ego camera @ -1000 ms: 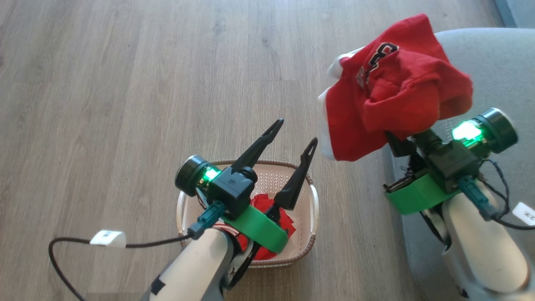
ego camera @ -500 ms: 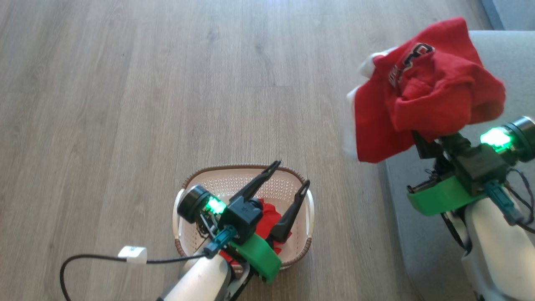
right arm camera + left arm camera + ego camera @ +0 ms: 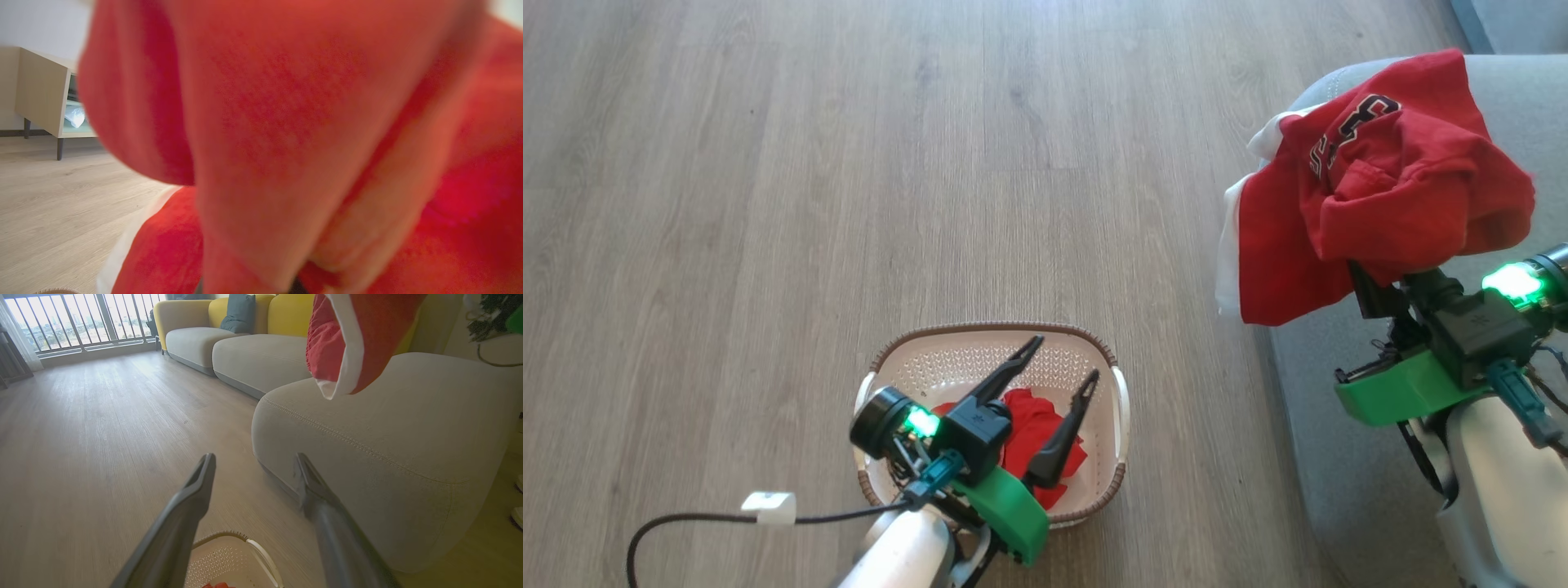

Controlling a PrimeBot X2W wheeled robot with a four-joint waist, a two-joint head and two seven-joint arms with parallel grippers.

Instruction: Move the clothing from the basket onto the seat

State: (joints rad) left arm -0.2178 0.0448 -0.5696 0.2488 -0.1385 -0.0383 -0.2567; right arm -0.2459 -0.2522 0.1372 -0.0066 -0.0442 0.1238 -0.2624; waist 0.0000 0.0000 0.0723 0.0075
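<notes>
Clothing (image 3: 1380, 204) aloft, over seat (image 3: 1339, 490) corner

Pale wood-plank floor (image 3: 768, 204) runs across most of the head view. Left wrist view, upper left of the frame: window railing (image 3: 73, 322), bright daylight behind it. Top centre: long sofa (image 3: 196, 339) with grey seats and yellow backs, and a teal cushion (image 3: 241, 312) propped upright against the back. Right wrist view, left edge: light wooden cabinet (image 3: 41, 98) on short dark legs, with something pale and crumpled on its open shelf, too blurred to identify.
</notes>
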